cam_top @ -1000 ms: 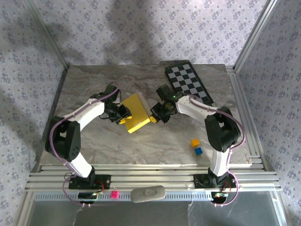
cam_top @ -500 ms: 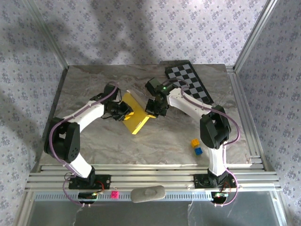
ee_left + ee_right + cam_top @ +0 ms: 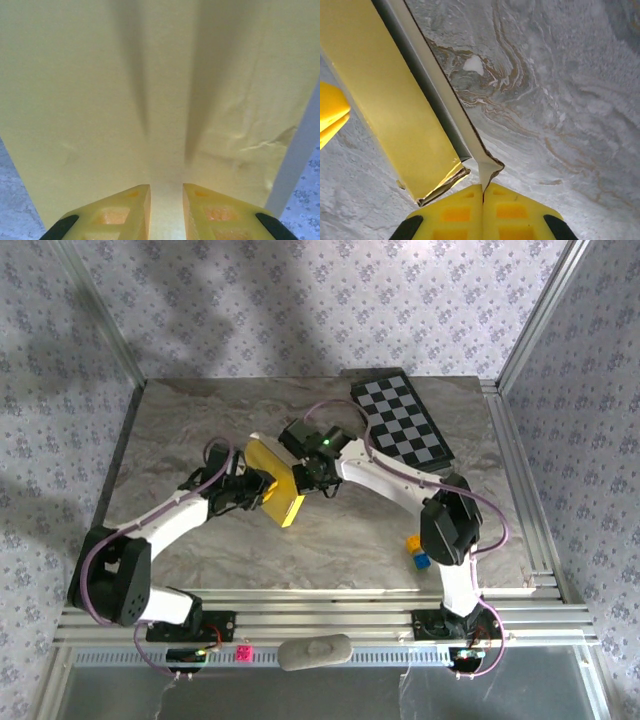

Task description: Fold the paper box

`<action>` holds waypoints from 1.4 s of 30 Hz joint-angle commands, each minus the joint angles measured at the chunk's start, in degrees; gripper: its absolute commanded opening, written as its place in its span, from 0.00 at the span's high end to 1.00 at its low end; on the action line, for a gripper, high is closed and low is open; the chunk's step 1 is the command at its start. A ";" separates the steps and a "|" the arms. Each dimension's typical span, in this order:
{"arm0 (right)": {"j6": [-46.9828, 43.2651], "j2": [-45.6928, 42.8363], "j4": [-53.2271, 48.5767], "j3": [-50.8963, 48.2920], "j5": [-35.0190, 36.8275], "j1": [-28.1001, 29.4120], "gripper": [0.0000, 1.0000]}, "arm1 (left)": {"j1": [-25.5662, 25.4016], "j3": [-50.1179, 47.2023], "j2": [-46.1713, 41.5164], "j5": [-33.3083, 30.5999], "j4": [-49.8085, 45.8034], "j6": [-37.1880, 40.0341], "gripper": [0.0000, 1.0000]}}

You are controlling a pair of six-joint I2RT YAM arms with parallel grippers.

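Two grippers hold the work, so take stock. On the grey marbled table (image 3: 190, 420), near-left of the black-and-white chequered board (image 3: 400, 420), your thin yellow cardboard paper box (image 3: 272, 480) stands tipped on edge, its body formed into a slim sleeve. The left gripper (image 3: 247, 492), farther from the board, has its jaws drawn close and is at the box's broad yellow face. The right gripper (image 3: 483, 187), nearer the board, is pressed together on the whitish end flap (image 3: 481, 170). That flap stands open, so tucking it looks like what remains.
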 commanded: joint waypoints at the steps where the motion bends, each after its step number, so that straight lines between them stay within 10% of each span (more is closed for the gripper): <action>1: -6.58 -4.25 1.66 0.33 8.00 1.82 1.00 | -0.62 -2.79 -3.68 -2.24 6.07 -4.54 0.77; 26: -20.06 -9.06 13.99 -10.61 14.16 7.72 1.00 | -4.66 -8.64 -4.63 -8.21 16.46 -11.24 0.75; 42: -21.03 -7.70 14.69 -9.93 15.00 9.52 1.00 | -2.77 -6.52 -12.94 -15.64 11.03 -10.02 0.49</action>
